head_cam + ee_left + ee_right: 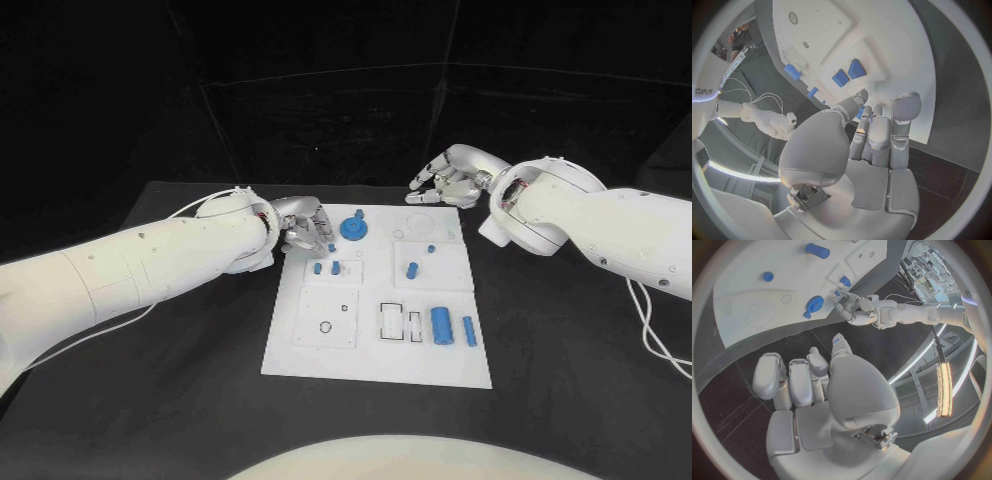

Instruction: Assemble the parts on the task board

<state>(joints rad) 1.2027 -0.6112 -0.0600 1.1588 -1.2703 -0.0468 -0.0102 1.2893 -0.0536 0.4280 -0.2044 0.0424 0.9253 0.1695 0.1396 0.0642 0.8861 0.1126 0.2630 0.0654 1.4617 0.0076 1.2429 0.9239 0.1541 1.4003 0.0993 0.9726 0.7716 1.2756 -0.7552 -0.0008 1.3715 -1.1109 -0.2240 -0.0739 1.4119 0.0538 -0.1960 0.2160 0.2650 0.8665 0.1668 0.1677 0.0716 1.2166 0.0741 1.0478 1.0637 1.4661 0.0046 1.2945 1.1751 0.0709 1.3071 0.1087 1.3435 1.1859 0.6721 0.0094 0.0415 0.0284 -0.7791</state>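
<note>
Left hand [300, 228] fingers over task board [378, 345], grasp unclear; right hand [450, 180] empty, loosely spread.

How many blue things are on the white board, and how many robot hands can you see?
Round blue disc: 1
Long blue cylinders: 2
Small blue pieces: 5
White task board: 1
Hands, left hand and right hand: 2
Total: 11

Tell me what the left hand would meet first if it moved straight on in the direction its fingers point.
Probably the small blue parts on the task board; the left hand hangs over the board's edge, fingers toward them. Depth is unclear.
</note>
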